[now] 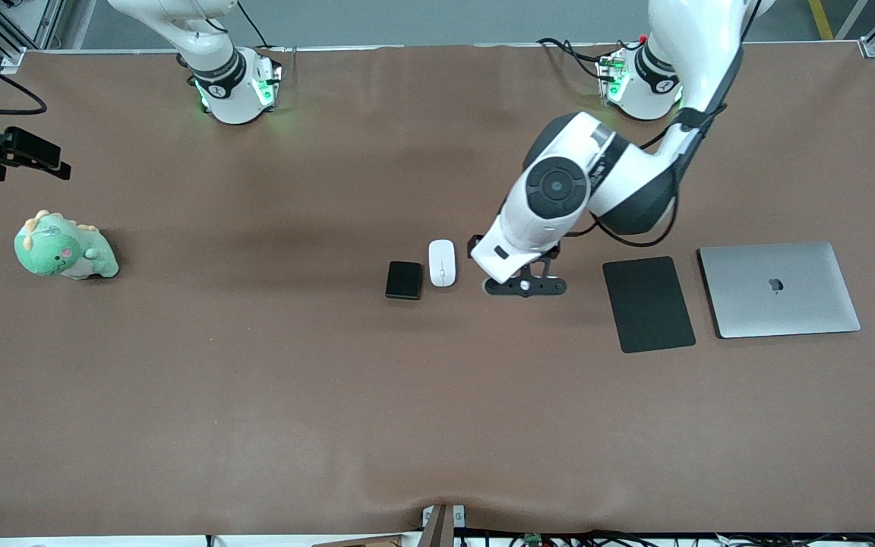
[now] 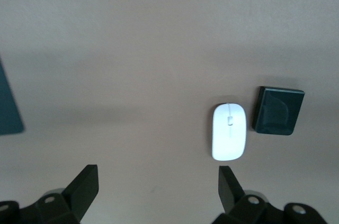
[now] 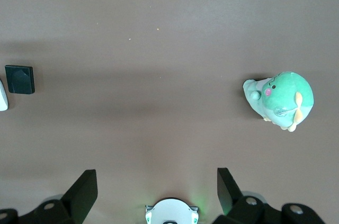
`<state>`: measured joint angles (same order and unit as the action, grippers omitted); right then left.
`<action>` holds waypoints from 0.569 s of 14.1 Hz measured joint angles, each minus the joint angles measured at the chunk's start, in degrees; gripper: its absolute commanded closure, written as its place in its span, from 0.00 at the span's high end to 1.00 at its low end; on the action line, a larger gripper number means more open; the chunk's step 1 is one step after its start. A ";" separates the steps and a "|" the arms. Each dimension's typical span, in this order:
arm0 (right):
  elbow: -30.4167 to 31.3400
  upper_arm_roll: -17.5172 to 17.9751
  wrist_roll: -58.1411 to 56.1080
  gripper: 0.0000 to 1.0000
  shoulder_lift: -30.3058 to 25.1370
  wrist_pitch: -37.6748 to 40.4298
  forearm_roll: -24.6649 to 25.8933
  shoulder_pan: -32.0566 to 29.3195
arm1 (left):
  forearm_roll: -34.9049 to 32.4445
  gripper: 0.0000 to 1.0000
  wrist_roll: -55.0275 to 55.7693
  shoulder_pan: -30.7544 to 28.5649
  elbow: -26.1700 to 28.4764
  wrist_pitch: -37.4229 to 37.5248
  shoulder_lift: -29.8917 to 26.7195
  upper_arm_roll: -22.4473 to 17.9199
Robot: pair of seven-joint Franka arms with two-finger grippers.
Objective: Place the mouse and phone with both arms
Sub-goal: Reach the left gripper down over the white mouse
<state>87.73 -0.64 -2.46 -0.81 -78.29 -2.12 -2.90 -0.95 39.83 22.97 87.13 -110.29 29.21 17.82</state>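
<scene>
Brown table (image 1: 255, 395) holds the mouse (image 1: 442, 263) beside the phone (image 1: 404, 280), mid-table. Left gripper (image 1: 524, 286) is held open near the mouse; right gripper (image 3: 157, 187) is kept open, waiting. The phone could be bumped.

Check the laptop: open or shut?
Shut. The laptop lies flat beside the mouse pad, lid down, logo facing up.

The mouse (image 1: 442, 263) – white, glossy, oval, with a thin line down its middle – lies flat near the middle of the table. The phone (image 1: 404, 280), a small black slab with rounded corners, lies flat just beside it toward the right arm's end – close, not touching.
</scene>
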 measured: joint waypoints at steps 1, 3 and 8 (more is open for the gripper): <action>0.00 0.01 0.00 1.00 0.21 0.00 -0.16 0.00 | 0.00 1.00 1.13 1.07 0.36 -0.69 0.62 -0.01; 0.00 -0.01 0.00 1.00 0.63 0.00 -0.99 -0.01 | -0.34 1.00 3.15 2.64 0.63 -1.62 1.99 -0.02; -0.01 -0.05 0.00 1.00 1.12 -0.01 -1.42 -0.40 | -0.38 1.00 5.15 5.46 0.94 -7.55 6.33 -0.03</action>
<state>87.72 -0.70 -2.47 0.31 -78.30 -3.53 -3.30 -1.33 44.98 28.42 88.07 -117.84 35.54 17.79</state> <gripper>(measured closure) 0.000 0.000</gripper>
